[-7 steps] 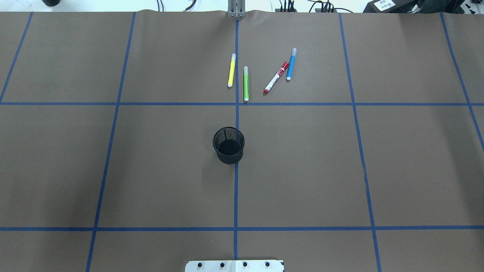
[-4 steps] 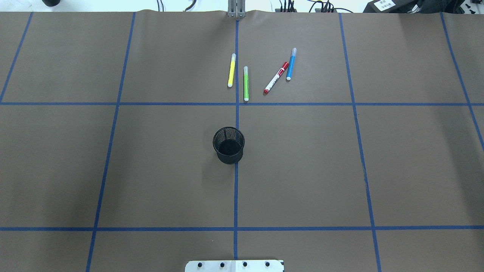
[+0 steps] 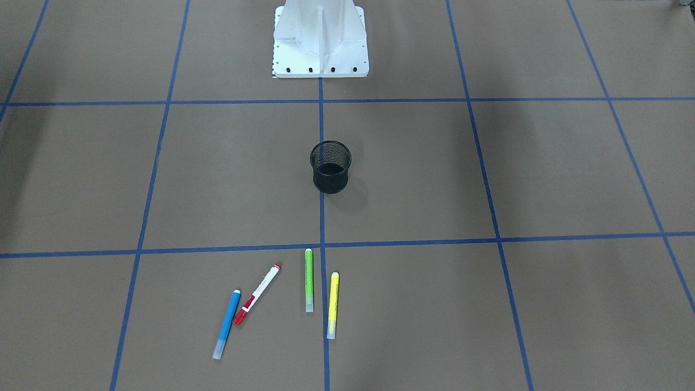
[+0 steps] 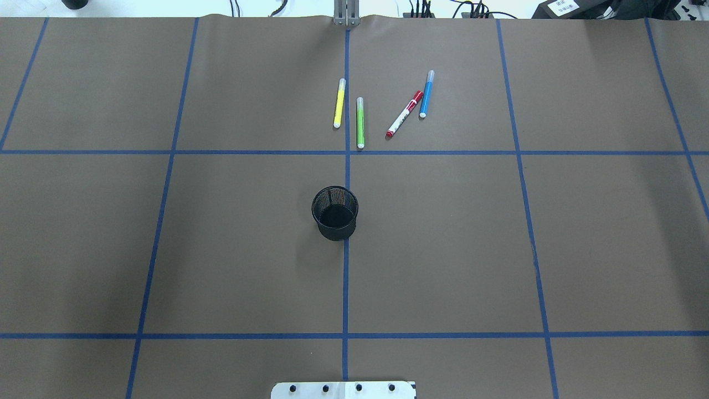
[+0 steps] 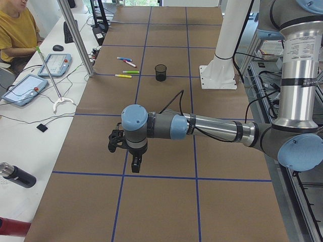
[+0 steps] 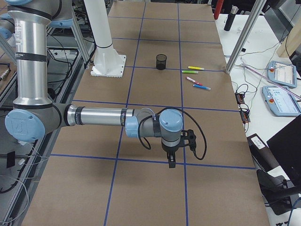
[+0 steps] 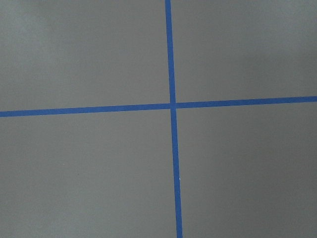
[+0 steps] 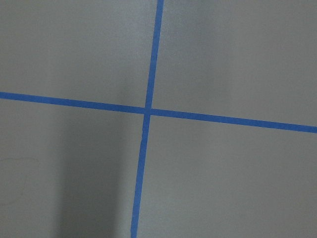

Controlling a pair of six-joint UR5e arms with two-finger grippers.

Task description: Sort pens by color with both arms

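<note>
Four pens lie side by side on the brown table beyond the black mesh cup (image 4: 334, 213): yellow (image 4: 339, 103), light green (image 4: 360, 123), white with a red cap (image 4: 404, 114) and blue (image 4: 426, 94). The front-facing view shows the same row: blue (image 3: 227, 324), red-capped (image 3: 256, 294), green (image 3: 309, 280), yellow (image 3: 333, 305). Both arms hang high over the table's far ends, well away from the pens. The left gripper (image 5: 134, 162) and the right gripper (image 6: 171, 159) show only in the side views, so I cannot tell whether they are open or shut. Each wrist view shows only crossed blue tape.
The white pedestal base (image 3: 320, 43) stands behind the cup. A seated person (image 5: 17, 30) and tablets (image 5: 55, 64) are at a side bench past a metal post (image 5: 75, 35). Blue tape lines divide the table into squares.
</note>
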